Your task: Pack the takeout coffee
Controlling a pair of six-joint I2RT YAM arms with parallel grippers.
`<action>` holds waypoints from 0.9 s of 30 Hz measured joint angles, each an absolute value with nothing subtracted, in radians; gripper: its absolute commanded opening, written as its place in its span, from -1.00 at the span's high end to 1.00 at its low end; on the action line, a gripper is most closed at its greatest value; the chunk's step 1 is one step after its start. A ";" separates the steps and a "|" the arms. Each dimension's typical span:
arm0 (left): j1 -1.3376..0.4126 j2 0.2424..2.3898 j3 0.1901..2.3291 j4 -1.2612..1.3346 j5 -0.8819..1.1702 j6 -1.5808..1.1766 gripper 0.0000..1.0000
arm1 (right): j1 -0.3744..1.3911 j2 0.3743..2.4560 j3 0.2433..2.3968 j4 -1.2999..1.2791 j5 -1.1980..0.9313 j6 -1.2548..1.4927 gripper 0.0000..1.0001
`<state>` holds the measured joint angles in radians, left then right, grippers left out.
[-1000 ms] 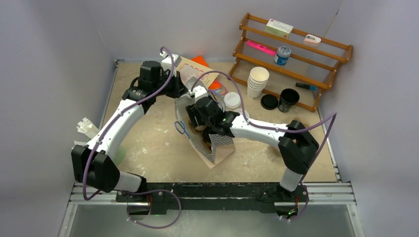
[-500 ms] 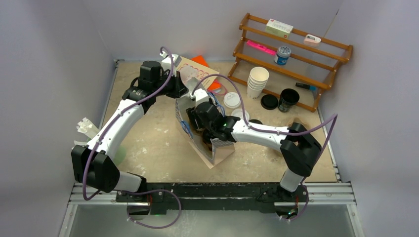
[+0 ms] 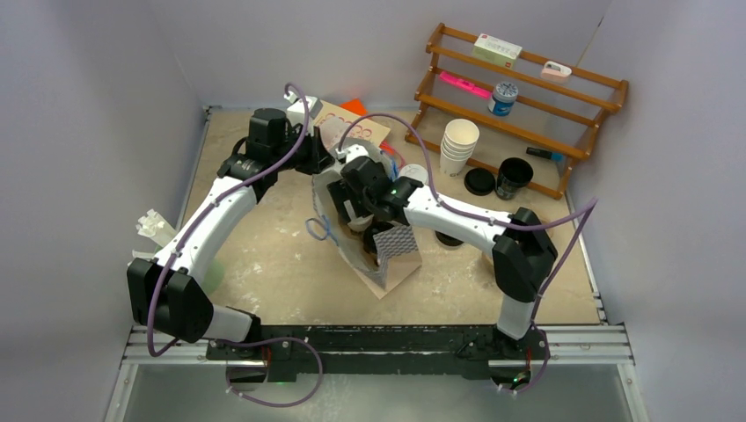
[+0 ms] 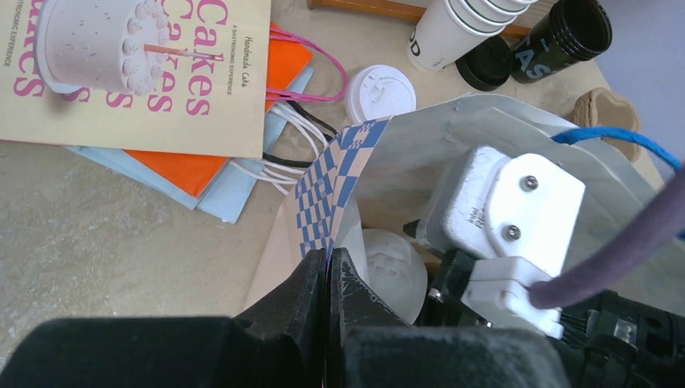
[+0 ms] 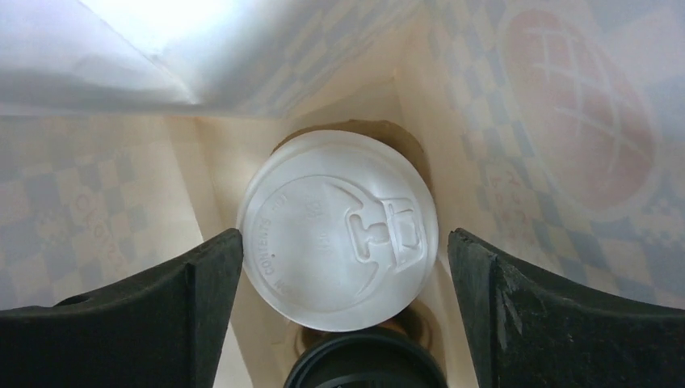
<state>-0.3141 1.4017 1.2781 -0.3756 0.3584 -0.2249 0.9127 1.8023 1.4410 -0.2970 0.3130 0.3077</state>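
Note:
A white-lidded coffee cup [image 5: 339,230] stands upright at the bottom of a blue-checked paper bag [image 3: 393,248]. A black-lidded cup [image 5: 367,364] stands right next to it. My right gripper [image 5: 346,242] is inside the bag above the white lid, open, with one finger on each side and not touching it. My left gripper [image 4: 327,263] is shut on the bag's checked rim [image 4: 335,182] and holds the mouth open. The white lid also shows in the left wrist view [image 4: 396,271]. In the top view my right wrist [image 3: 361,189] partly hides both cups.
A stack of lidless white cups [image 3: 457,145], a black cup [image 3: 513,178] and a loose black lid [image 3: 479,181] stand before the wooden rack [image 3: 528,97]. A loose white lid [image 4: 380,90] and flat printed bags [image 4: 145,73] lie behind the open bag.
My right wrist has shifted toward the back left over the bag's mouth, and its elbow has followed. The left arm has not moved, but the bag's free rim has.

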 measured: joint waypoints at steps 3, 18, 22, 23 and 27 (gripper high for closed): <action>-0.314 1.402 1.278 -0.376 0.358 -0.225 1.00 | 0.905 1.821 1.486 -0.374 0.296 0.307 -0.97; -0.314 1.400 1.283 -0.389 0.330 -0.225 1.00 | 0.904 1.789 1.610 -0.461 0.218 0.265 -0.97; -0.314 1.400 1.297 -0.407 0.305 -0.223 1.00 | 0.904 1.744 1.635 -0.459 0.206 0.245 -0.95; -0.314 1.400 1.300 -0.413 0.300 -0.223 1.00 | 0.903 1.732 1.639 -0.459 0.203 0.242 -0.93; -0.314 1.394 1.309 -0.436 0.274 -0.221 1.00 | 0.895 1.710 1.670 -0.461 0.192 0.236 -0.85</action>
